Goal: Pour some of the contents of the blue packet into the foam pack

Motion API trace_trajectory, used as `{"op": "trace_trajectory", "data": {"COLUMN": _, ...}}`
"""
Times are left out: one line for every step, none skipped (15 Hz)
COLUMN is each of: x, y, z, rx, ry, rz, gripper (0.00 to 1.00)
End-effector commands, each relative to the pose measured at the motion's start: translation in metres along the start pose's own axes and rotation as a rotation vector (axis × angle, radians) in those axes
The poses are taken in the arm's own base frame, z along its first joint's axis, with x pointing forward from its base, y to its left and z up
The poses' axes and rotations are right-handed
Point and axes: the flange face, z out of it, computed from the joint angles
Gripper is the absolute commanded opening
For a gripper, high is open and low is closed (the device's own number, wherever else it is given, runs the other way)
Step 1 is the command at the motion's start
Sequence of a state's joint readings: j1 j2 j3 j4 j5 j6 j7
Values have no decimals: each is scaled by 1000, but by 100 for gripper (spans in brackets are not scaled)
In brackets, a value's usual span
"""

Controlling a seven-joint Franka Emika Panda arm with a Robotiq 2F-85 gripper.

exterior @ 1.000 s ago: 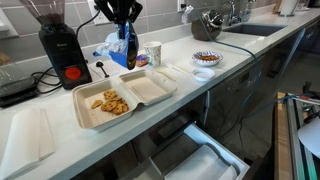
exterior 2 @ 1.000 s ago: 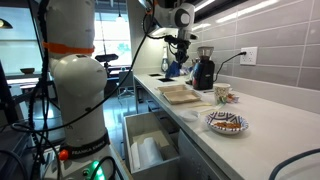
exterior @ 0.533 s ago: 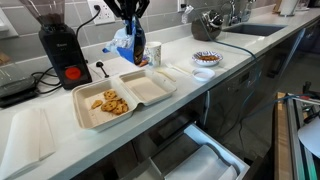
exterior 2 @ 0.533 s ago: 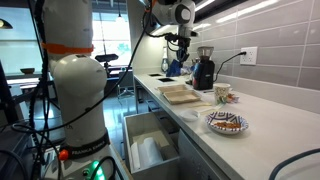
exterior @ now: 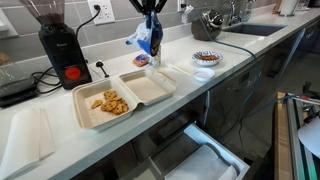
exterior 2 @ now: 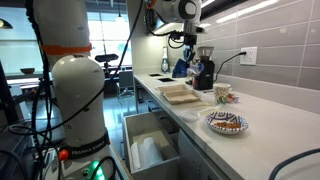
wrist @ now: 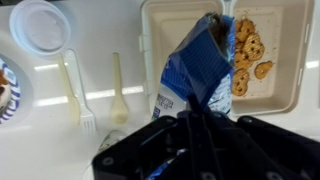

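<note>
My gripper [exterior: 150, 17] is shut on the top of the blue packet [exterior: 146, 41] and holds it in the air above the back of the counter, behind the foam pack [exterior: 148, 88]. The foam pack lies open, with golden-brown contents [exterior: 110, 102] piled in one half and the other half bare. In the wrist view the packet [wrist: 193, 75] hangs from my gripper [wrist: 193, 118] over the foam pack's rim [wrist: 146, 40], with the contents [wrist: 245, 55] beside it. The other exterior view shows the gripper [exterior 2: 185, 50], packet [exterior 2: 182, 68] and foam pack [exterior 2: 180, 94].
A coffee grinder [exterior: 61, 50] stands at the back. A blue-patterned bowl [exterior: 207, 58] sits further along, some folded white paper [exterior: 28, 135] at the near end. A paper cup [wrist: 40, 25], fork [wrist: 76, 95] and spoon [wrist: 117, 88] lie nearby. A drawer [exterior: 200, 155] is open below.
My gripper has carried the blue packet sideways along the counter, away from the grinder toward the bowl side. The foam pack and its contents have not moved.
</note>
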State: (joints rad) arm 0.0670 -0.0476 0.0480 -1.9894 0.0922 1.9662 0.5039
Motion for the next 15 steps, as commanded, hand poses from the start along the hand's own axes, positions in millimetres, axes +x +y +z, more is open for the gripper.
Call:
{"op": "trace_trajectory", "data": {"x": -15, "y": 48, "z": -12, "rx": -55, "ry": 42, "rz": 78, "gripper": 0}}
{"op": "trace_trajectory", "data": {"x": -16, "y": 60, "z": -17, "rx": -69, "ry": 53, "rz": 80, "gripper": 0}}
{"op": "trace_trajectory", "data": {"x": -17, "y": 70, "z": -21, "rx": -87, "ry": 65, "rz": 86, "gripper": 0}}
{"op": "trace_trajectory", "data": {"x": -18, "y": 81, "z": -24, "rx": -98, "ry": 74, "rz": 84, "gripper": 0}}
{"op": "trace_trajectory", "data": {"x": -19, "y": 90, "z": -26, "rx": -104, "ry": 69, "rz": 78, "gripper": 0}}
{"op": "trace_trajectory", "data": {"x": -20, "y": 98, "z": -28, "rx": -114, "ry": 65, "rz": 84, "gripper": 0}}
{"op": "trace_trajectory", "data": {"x": -19, "y": 107, "z": -27, "rx": -120, "ry": 56, "rz": 81, "gripper": 0}}
{"op": "trace_trajectory", "data": {"x": -18, "y": 115, "z": -29, "rx": -124, "ry": 56, "rz": 81, "gripper": 0}}
{"op": "trace_trajectory", "data": {"x": -16, "y": 126, "z": -28, "rx": -129, "ry": 46, "rz": 107, "gripper": 0}}
{"op": "trace_trajectory", "data": {"x": -10, "y": 108, "z": -30, "rx": -104, "ry": 61, "rz": 100, "gripper": 1}}
{"op": "trace_trajectory", "data": {"x": -9, "y": 116, "z": -30, "rx": -107, "ry": 56, "rz": 110, "gripper": 1}}
{"op": "trace_trajectory", "data": {"x": -8, "y": 121, "z": -30, "rx": -108, "ry": 54, "rz": 116, "gripper": 1}}
{"op": "trace_trajectory", "data": {"x": -8, "y": 123, "z": -29, "rx": -110, "ry": 53, "rz": 118, "gripper": 1}}
{"op": "trace_trajectory", "data": {"x": -8, "y": 124, "z": -29, "rx": -110, "ry": 52, "rz": 119, "gripper": 1}}
{"op": "trace_trajectory", "data": {"x": -5, "y": 126, "z": -28, "rx": -112, "ry": 48, "rz": 127, "gripper": 0}}
